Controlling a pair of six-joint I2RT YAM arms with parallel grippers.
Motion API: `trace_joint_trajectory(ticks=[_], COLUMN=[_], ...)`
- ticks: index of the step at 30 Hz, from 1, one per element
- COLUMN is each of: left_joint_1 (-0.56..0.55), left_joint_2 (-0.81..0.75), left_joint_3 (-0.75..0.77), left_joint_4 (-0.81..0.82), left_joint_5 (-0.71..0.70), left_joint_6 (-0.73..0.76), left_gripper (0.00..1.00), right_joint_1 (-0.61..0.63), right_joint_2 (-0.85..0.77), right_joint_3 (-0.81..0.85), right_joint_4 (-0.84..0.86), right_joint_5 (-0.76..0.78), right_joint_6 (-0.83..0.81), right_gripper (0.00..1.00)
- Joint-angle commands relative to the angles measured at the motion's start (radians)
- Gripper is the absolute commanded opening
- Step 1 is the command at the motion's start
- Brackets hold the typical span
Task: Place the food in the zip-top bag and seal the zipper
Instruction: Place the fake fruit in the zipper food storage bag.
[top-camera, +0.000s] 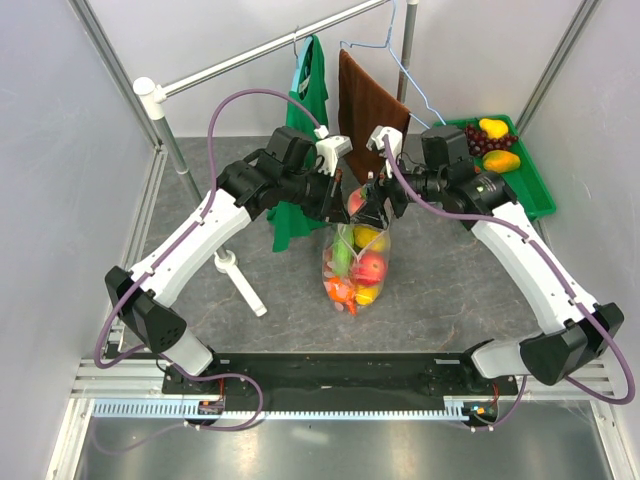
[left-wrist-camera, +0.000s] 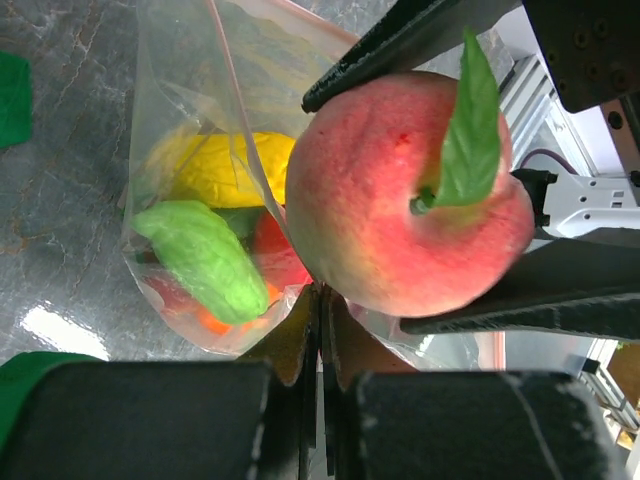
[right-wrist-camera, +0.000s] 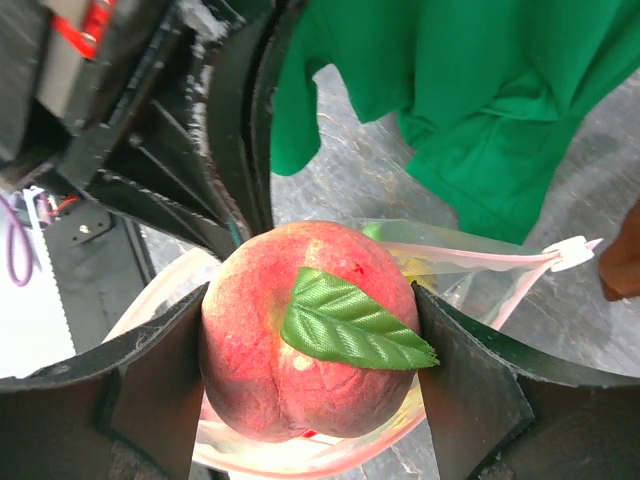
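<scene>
Gripping a glossy pink-red toy peach (right-wrist-camera: 255, 385) just above the mouth of the part-filled clear pink-dotted plastic zip-top bag (left-wrist-camera: 180, 110), the right gripper (right-wrist-camera: 310, 345) next needs to lower and let go, while the left gripper (left-wrist-camera: 320, 335), pinched on the bag's rim, holds it up.

Grey stone-look tabletop (top-camera: 450, 290) — white walls (top-camera: 60, 150)

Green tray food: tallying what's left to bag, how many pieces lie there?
3: yellow fruit farthest back, purple grapes beside it, orange-yellow fruit nearest; the right arm may hide more.
</scene>
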Motion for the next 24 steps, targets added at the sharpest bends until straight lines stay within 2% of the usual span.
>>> trace_joint_trajectory(ticks=[1,2,5,11,13,14,17,21,24], left_joint_1=[-0.002,-0.002,-0.002,-0.002,-0.002,-0.002,-0.002,-0.003,-0.005], left_joint_2=[-0.027,-0.028,-0.028,-0.022,-0.021,-0.022,-0.021,-0.022,-0.018], left_joint_3=[0.041,0.038,0.038,0.047,0.051,0.054,0.058,0.058,0.061], left_joint_4=[0.014,0.016,0.016,0.016,0.017,0.016,0.016,0.014,0.014], left_joint_5=[0.019,0.019,0.019,0.024,0.024,0.026,0.026,0.027,0.033], left_joint_6=[0.009,0.009,0.013,0.013,0.013,0.014,0.016,0.020,0.020], left_gripper=[0.02,0.02,0.02,0.02,0.02,0.02,0.02,0.02,0.02], right_joint_1=[0.011,0.013,0.013,-0.009,-0.021,-0.036,-0.075,-0.090,-0.090], right_joint_2=[-0.030,-0.038,-0.067,-0.073,-0.064,-0.058,-0.037,-0.027,-0.020], right_joint_3=[-0.009,-0.009,0.011,0.096,0.105,0.108,0.105,0.093,0.086], right_joint_4=[-0.011,-0.017,-0.026,-0.078,-0.110,-0.123,-0.170,-0.201,-0.212], right_joint_5=[0.080,0.081,0.104,0.178,0.207,0.242,0.276,0.249,0.230], right_joint_6=[-0.034,-0.031,0.007,0.107,0.115,0.118,0.142,0.139,0.132], right_gripper=[0.75,0.85,0.98,0.98,0.93,0.83,0.65,0.63,0.52])
